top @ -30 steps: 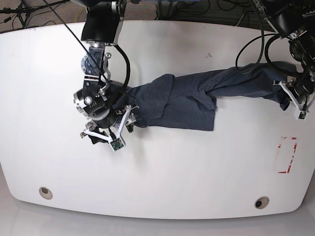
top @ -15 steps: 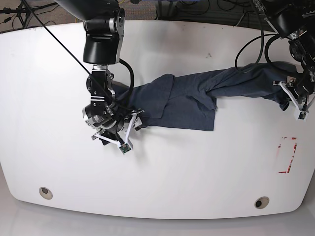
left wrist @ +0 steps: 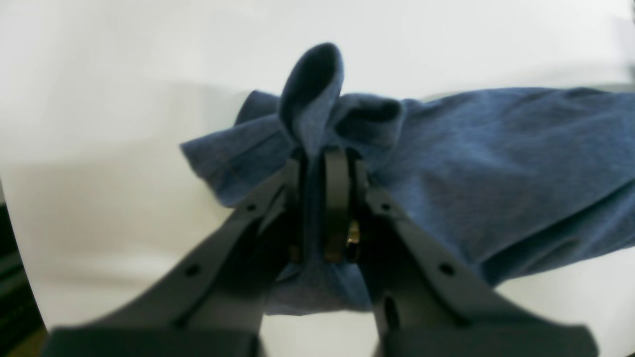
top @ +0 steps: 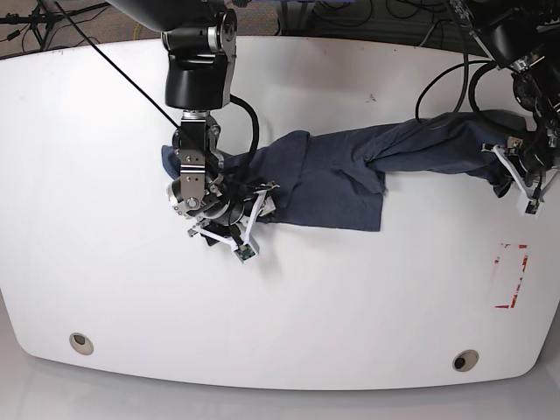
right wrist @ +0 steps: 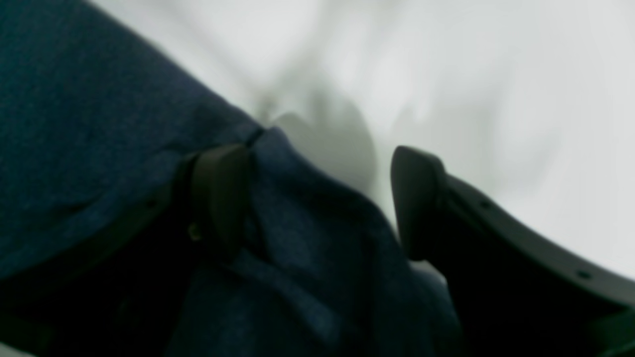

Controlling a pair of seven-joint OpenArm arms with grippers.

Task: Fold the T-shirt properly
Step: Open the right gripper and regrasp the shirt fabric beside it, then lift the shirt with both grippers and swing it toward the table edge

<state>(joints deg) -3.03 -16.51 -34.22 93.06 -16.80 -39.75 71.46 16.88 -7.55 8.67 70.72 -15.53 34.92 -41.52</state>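
Since the earlier base frames, the right arm on the view's left side has swung in over the cloth: its wrist has travelled toward the middle of the tabletop (top: 105, 289), and a flap of fabric that was hidden under it now shows beside the arm. Farther right, the other arm has barely shifted.

Going left to right, the right gripper (top: 229, 220) sits low over one end of the T-shirt (top: 332, 179), its wrist bent down from an arm reaching in from the far edge. In the right wrist view its jaws stand wide apart, one fingertip (right wrist: 218, 193) pressed onto the navy fabric and the other clear above it and the white surface; nothing is pinched there yet. The T-shirt lies stretched in a long rumpled band across the far half of the tabletop, doubled over near the middle. At its far right end the left gripper (left wrist: 322, 198) is clenched tight on a bunched fold of cloth that pokes up between the jaws, the arm curling down from the upper right corner.

Judging from this, the step is still spreading the garment flat before any fold. Next, the right gripper probably needs to close on the hem so both ends can be pulled taut.
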